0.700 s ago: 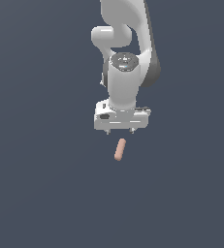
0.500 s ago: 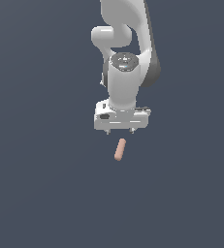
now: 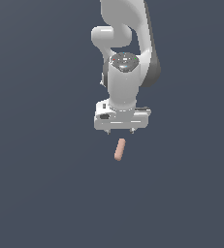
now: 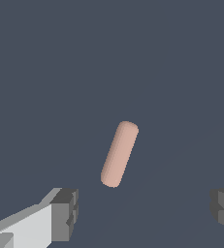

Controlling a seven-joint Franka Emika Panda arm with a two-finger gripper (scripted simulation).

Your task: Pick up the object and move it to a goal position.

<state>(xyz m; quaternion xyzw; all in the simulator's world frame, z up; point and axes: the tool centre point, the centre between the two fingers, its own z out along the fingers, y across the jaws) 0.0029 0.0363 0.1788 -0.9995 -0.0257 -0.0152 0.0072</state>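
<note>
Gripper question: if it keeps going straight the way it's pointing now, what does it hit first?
Probably the dark floor. The gripper is open, and the pink capsule lies ahead between the two fingers, so they would likely straddle it, though depth is hard to judge.

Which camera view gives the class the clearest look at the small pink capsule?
The wrist view: the pink capsule is large and unobstructed there, rounded ends plain, beyond the open fingers. The exterior view shows the same capsule whole but tiny, just below the gripper.
</note>
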